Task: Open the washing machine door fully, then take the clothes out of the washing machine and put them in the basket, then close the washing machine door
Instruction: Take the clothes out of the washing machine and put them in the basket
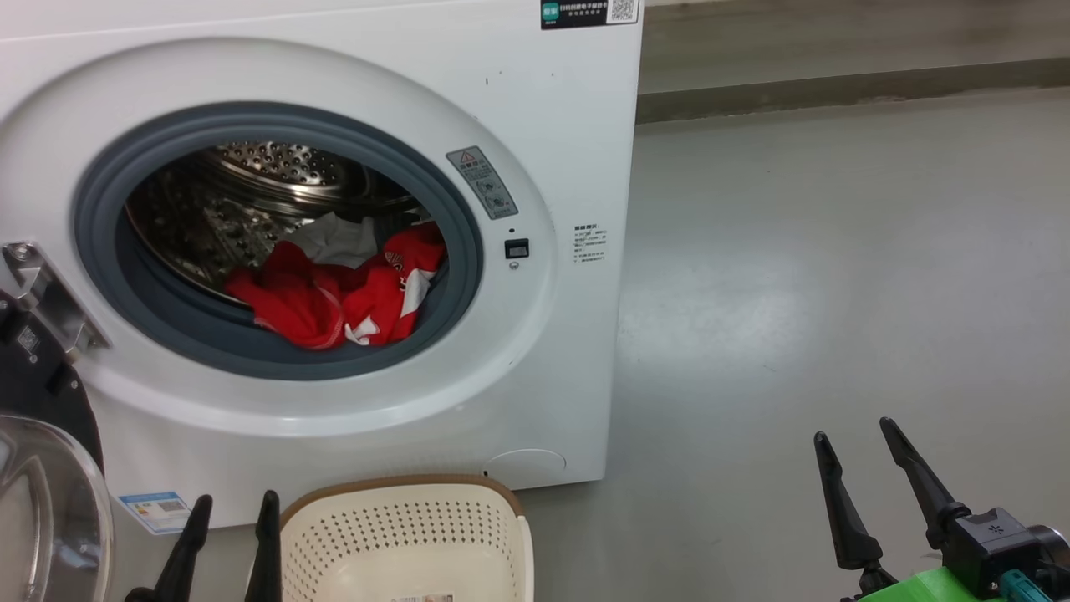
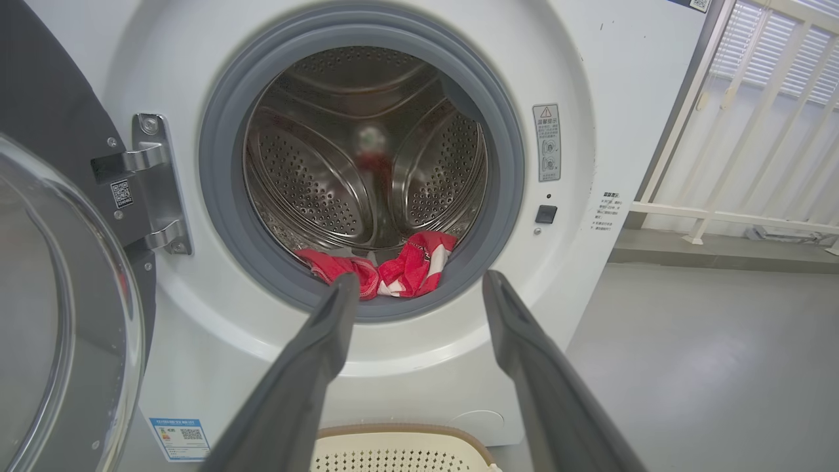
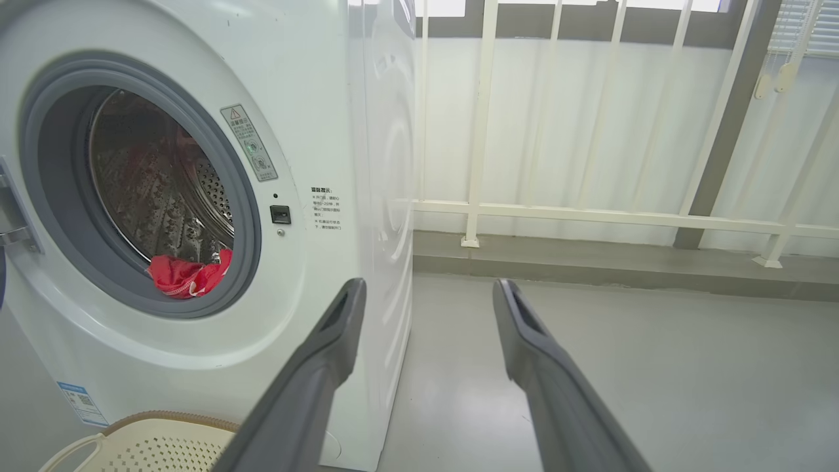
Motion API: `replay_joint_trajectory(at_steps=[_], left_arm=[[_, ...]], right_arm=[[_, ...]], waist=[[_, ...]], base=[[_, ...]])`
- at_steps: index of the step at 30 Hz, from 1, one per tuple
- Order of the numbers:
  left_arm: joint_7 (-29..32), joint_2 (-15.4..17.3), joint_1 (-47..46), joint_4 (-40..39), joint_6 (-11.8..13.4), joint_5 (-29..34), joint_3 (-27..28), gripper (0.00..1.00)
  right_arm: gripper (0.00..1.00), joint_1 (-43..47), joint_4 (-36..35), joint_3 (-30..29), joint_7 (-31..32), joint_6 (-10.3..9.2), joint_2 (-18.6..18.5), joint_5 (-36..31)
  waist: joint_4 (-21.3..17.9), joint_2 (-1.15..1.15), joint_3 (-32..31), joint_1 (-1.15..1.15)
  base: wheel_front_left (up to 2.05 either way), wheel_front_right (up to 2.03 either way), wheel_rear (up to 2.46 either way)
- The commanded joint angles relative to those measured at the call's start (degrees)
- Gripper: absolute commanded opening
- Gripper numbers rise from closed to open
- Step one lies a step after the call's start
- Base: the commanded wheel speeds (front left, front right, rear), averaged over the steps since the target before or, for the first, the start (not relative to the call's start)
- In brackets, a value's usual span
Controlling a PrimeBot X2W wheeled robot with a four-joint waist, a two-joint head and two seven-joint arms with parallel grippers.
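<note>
Two hands, both spread wide, holding nothing. Left hand (image 1: 235, 502) just beside the one basket (image 1: 401, 487); right hand (image 1: 854, 431) over bare floor (image 1: 794, 251), well apart from the machine. One washing machine (image 1: 568, 125), basket at its foot. One door (image 1: 46, 380) swung open, left. Clothes (image 1: 334, 293): one red-and-white heap at the drum mouth, pieces uncountable. Four labels on the front: QR label (image 1: 589, 12), warning sticker (image 1: 482, 181), text block (image 1: 589, 243), blue label (image 1: 155, 510). Writing unreadable.

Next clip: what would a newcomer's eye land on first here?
The bright red clothes heaped at the front of the washing machine's steel drum stand out most. The door hangs open at the left, and the cream basket sits on the floor before the machine.
</note>
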Motion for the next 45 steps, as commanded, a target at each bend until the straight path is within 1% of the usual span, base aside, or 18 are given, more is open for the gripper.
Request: replay_joint_trajectory(at_steps=[1, 8, 12, 19, 23, 26, 30, 34, 38, 41, 42, 45], left_arm=[[-0.2, 0.7, -1.9, -1.5, 0.5, 0.4, 1.7, 1.00], [0.2, 0.4, -3.7, -1.1, 1.2, 0.4, 1.0, 1.00], [1.0, 0.3, -6.3, -0.3, 1.4, 0.3, 0.5, 1.00], [1.2, 0.0, -12.4, 1.9, 2.0, 0.7, -0.3, 1.00], [0.9, 0.1, -17.1, 4.1, 3.4, 1.9, -0.4, 1.00], [0.7, -0.1, -20.9, 6.2, 4.2, 2.8, -0.9, 1.00], [0.5, -0.6, -27.7, 10.1, 4.5, 3.2, -1.6, 1.00], [0.0, -1.4, -33.8, 13.7, 3.6, 2.5, -2.0, 1.00], [-0.6, -1.9, -40.4, 19.2, 2.7, 2.0, -1.9, 1.00], [-1.0, -1.9, -45.2, 23.5, 2.9, 2.7, -1.7, 1.00], [-1.0, -1.9, -45.2, 23.5, 2.9, 2.7, -1.7, 1.00], [-1.2, -1.9, -49.7, 27.0, 3.7, 3.6, -1.3, 1.00]], right_arm=[[1.00, -1.8, -1.3, 1.6, -0.4, 0.20, -0.8, 0.3], [1.00, -1.7, -1.5, 1.6, -0.4, 0.20, -0.8, 0.3], [1.00, -2.1, -1.8, 2.0, -0.4, 0.20, -0.8, 0.0], [1.00, -4.8, -2.2, 3.5, -0.4, 0.20, -0.8, -1.0], [1.00, -6.7, -2.6, 3.9, -0.4, 0.20, -0.8, -1.2], [1.00, -7.9, -2.7, 4.4, -0.4, 0.20, -0.8, -1.2], [1.00, -10.0, -3.2, 5.3, -0.4, 0.20, -0.8, -1.1], [1.00, -11.7, -3.9, 5.6, -0.4, 0.20, -0.8, -1.5], [1.00, -13.3, -4.7, 5.7, -0.4, 0.20, -0.8, -1.5], [1.00, -14.4, -5.2, 6.0, -0.4, 0.20, -0.8, -1.3], [1.00, -14.4, -5.2, 6.0, -0.4, 0.20, -0.8, -1.3], [1.00, -15.4, -5.5, 6.3, -0.4, 0.20, -0.8, -1.3]], waist=[[0.1, 0.00, 0.1, 0.00], [1.0, 0.00, 0.9, 0.00], [1.8, 0.00, 2.1, 0.00], [3.2, 0.00, 6.2, 0.00], [4.0, 0.00, 9.2, 0.00], [4.5, 0.00, 11.5, 0.00], [4.4, 0.00, 15.8, 0.00], [4.1, 0.00, 19.5, 0.00], [3.5, 0.00, 22.6, 0.00], [2.8, 0.00, 24.8, 0.00], [2.8, 0.00, 24.8, 0.00], [2.3, 0.00, 27.1, 0.00]], base=[[0.00, 0.00, 0.00], [0.00, 0.00, 0.00], [0.00, 0.00, 0.00], [0.00, 0.00, 0.00], [0.00, 0.00, 0.00], [0.00, 0.00, 0.00], [0.00, 0.00, 0.00], [0.00, 0.00, 0.00], [0.00, 0.00, 0.00], [0.00, 0.00, 0.00], [0.00, 0.00, 0.00], [0.00, 0.00, 0.00]])
